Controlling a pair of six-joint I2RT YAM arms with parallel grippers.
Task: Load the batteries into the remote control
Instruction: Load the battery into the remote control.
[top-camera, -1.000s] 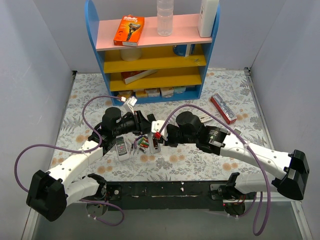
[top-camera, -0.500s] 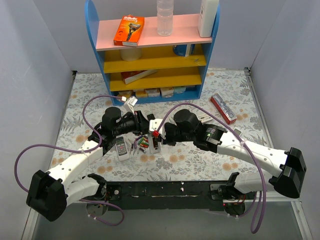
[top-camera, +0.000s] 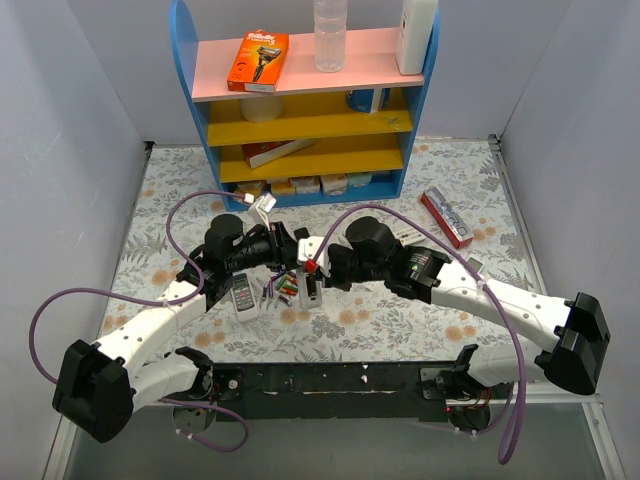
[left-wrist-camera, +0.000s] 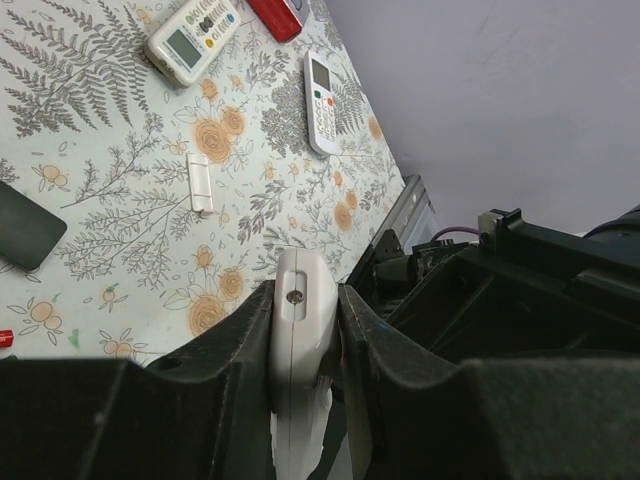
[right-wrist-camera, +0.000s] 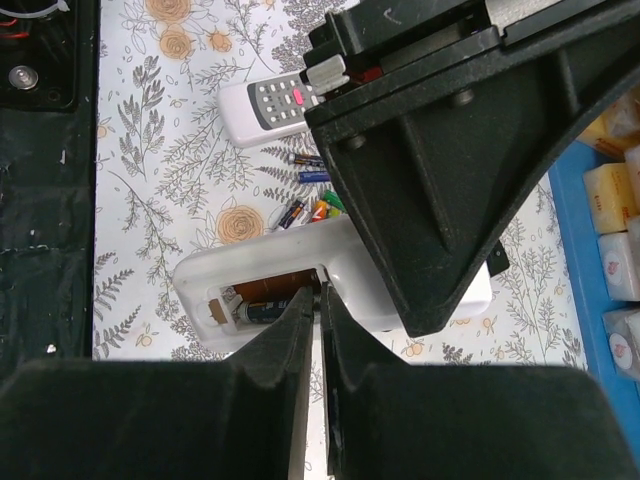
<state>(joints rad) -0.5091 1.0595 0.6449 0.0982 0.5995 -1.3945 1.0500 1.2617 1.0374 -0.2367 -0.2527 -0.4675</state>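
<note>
My left gripper (top-camera: 298, 256) (left-wrist-camera: 303, 305) is shut on a white remote (top-camera: 310, 290) (left-wrist-camera: 300, 300) and holds it on edge above the table. In the right wrist view its back (right-wrist-camera: 250, 265) shows an open battery bay with a dark cell (right-wrist-camera: 262, 311) and a reddish-brown cell (right-wrist-camera: 275, 290) inside. My right gripper (top-camera: 324, 274) (right-wrist-camera: 319, 293) is shut, its tips against the bay's inner end. Several loose batteries (top-camera: 283, 288) (right-wrist-camera: 312, 205) lie on the cloth beside the remote. A black slab (left-wrist-camera: 15, 232) is cut off at the left edge.
A grey-white button remote (top-camera: 241, 297) (right-wrist-camera: 265, 105) lies left of the batteries. A display remote (left-wrist-camera: 192, 38), another white remote (left-wrist-camera: 323, 88), a small white cover (left-wrist-camera: 201, 182) and a red box (top-camera: 446, 217) lie to the right. A blue shelf unit (top-camera: 310, 100) stands behind.
My right arm has edged left toward the held remote, its forearm swinging in. The left arm and the remote have stayed put.
</note>
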